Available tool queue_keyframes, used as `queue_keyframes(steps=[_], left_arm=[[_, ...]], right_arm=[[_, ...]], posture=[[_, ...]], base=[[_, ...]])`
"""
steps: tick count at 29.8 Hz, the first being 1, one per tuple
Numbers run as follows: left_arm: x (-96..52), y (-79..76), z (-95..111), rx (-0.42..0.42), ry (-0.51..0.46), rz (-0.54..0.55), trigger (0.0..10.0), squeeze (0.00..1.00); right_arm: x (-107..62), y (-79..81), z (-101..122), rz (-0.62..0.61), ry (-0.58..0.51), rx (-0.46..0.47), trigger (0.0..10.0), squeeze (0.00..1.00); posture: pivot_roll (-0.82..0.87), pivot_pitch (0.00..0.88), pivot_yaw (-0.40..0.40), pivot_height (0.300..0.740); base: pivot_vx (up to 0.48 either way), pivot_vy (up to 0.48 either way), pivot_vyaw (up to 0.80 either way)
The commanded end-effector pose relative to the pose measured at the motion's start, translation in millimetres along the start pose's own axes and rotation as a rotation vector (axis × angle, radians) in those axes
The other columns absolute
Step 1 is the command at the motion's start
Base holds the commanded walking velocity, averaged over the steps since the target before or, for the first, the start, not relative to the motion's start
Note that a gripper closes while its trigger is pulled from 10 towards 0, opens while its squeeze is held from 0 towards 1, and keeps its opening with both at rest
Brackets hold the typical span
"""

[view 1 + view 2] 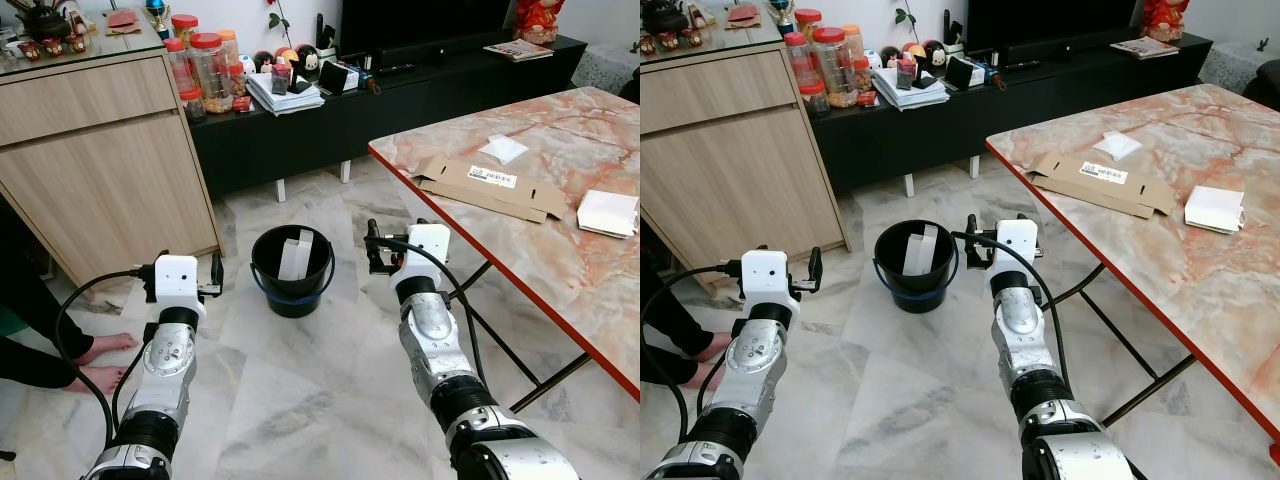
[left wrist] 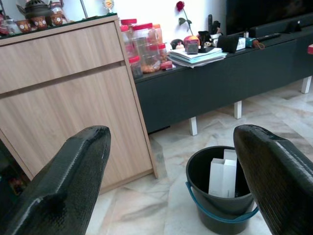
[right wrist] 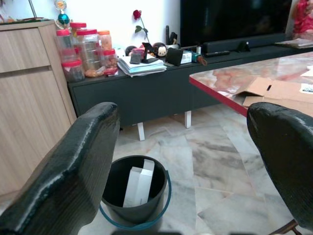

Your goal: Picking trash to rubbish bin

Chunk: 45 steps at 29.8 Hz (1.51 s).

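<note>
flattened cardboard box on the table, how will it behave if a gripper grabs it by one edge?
The cardboard box lies flat and thin on the table, so it is probably light but likely to sag or fold along its creases. Its loose flaps may swing open. Flat on smooth marble, it will likely slide rather than lift when pushed.
</note>
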<state>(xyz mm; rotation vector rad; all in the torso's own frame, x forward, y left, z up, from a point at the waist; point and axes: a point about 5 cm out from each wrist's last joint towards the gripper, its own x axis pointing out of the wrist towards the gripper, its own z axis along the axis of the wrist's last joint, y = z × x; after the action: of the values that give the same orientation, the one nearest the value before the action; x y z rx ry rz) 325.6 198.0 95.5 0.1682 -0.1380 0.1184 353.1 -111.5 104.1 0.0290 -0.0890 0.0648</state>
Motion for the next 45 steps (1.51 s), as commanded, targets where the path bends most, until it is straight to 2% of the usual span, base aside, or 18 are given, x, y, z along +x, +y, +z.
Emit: queue_keyframes(steps=[1,10,45], left_arm=[[2.6,-0.4,1.5,0.007,-0.004,-0.003,10.0,0.0],[1.6,-2.8,0.6,-0.013,-0.004,-0.009,10.0,0.0],[5.9,-4.5,7.9,-0.028,-0.037,0.0,10.0,0.0]], right_arm=[[1.1,2.8,0.8,0.009,0.0,0.001,10.0,0.0],[0.5,3.7,-2.0,0.007,0.019,-0.003,10.0,0.0],[3.2,7.1,0.4,0.039,0.02,-0.013,10.0,0.0]], posture=[[-0.04,0.0,0.014,0.74],[-0.04,0.0,0.016,0.74],[-0.03,0.0,0.008,0.74]], base=[[0.0,0.0,0.0],[0.0,0.0,-0.09],[0.0,0.0,-0.8]])
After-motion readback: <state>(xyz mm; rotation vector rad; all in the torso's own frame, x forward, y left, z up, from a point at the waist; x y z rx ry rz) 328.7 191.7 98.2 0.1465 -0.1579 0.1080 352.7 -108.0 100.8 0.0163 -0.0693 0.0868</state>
